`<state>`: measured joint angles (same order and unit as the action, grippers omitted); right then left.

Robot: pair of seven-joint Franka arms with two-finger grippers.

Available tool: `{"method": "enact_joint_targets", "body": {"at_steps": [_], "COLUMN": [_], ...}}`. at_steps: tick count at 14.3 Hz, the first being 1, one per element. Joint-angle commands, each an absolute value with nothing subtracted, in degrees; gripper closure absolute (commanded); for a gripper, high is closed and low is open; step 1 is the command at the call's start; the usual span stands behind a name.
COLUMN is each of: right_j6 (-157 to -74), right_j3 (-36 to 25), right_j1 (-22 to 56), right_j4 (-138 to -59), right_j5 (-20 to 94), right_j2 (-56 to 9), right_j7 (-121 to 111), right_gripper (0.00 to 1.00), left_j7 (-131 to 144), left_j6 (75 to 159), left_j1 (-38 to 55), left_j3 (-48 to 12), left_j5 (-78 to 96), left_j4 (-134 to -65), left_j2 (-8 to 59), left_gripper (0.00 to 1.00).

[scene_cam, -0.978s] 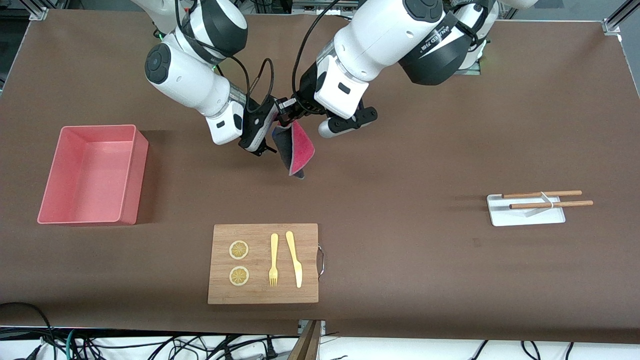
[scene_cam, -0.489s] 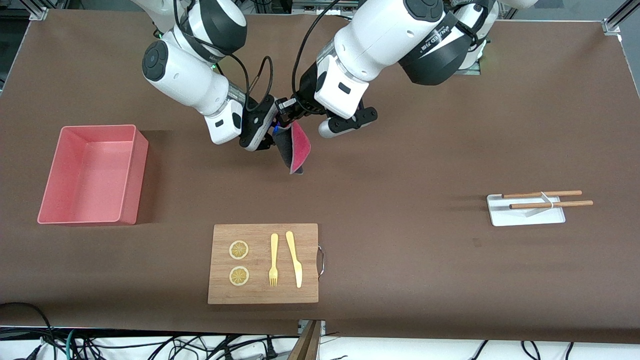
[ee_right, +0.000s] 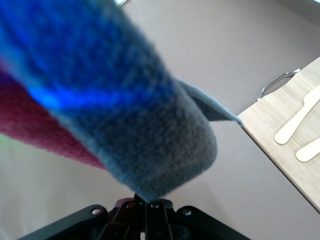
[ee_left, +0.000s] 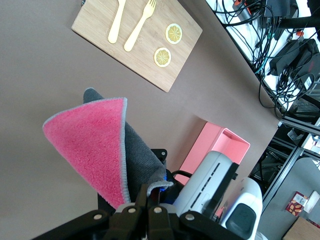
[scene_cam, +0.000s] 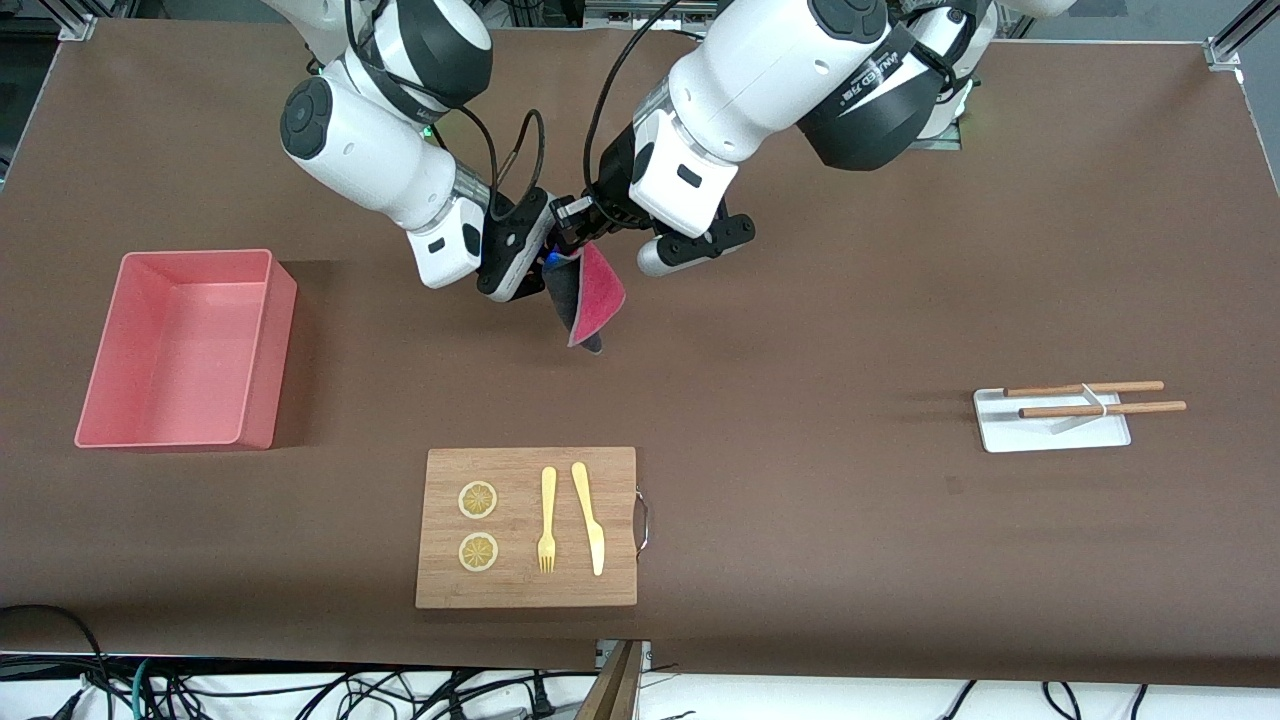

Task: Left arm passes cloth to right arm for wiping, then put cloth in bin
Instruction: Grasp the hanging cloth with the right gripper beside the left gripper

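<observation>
Even, bright overhead light; soft shadows on the brown worktop (scene_cam: 800,330). The pink-and-grey fleecy cloth (ee_right: 125,115) blurs close up, tinted blue.

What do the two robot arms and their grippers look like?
The left arm and the right arm both have glossy white rounded shells, black joint segments and looping black cables. The left gripper and the right gripper are both black.

The right gripper (scene_cam: 545,262) has been brought in against the hanging cloth (scene_cam: 590,298), and its jaws, apart a second ago, are now closed on the cloth's upper edge just beside the left gripper (scene_cam: 572,232). The right arm's elbow has been shifted slightly toward its base. The cloth has been swung a little, its lower tip drawn up and toward the right arm.
</observation>
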<state>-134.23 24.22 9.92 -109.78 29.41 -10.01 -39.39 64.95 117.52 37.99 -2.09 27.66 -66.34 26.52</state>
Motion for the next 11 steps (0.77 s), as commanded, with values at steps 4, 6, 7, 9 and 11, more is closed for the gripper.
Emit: {"method": "enact_joint_targets", "body": {"at_steps": [4,6,7,9,11], "right_j6": [-133.95,-134.03,-134.03,-134.30,-134.64], "right_j3": [24.43,24.43,24.43,24.17,24.17], "right_j1": [9.40,9.40,9.40,9.06,8.79], "right_j4": [-108.46,-108.54,-108.46,-108.46,-108.37], "right_j5": [30.32,30.32,29.97,29.36,29.18], "right_j2": [-10.28,-10.28,-10.20,-10.37,-10.55], "right_j7": [-40.35,-40.78,-40.69,-40.78,-41.13], "right_gripper": [0.85,0.00,0.00,0.00,0.00], "left_j7": [65.57,65.57,65.57,65.57,65.57], "left_j6": [117.86,117.86,117.86,117.86,117.86], "left_j1": [38.50,38.50,38.50,38.50,38.58], "left_j3": [-1.41,-1.41,-1.41,-1.41,-1.41], "left_j5": [28.21,28.21,28.21,28.21,28.21], "left_j4": [-66.36,-66.36,-66.36,-66.36,-66.36], "left_j2": [25.93,25.93,25.93,25.93,25.93], "left_gripper": [1.00,1.00,1.00,1.00,1.00]}}
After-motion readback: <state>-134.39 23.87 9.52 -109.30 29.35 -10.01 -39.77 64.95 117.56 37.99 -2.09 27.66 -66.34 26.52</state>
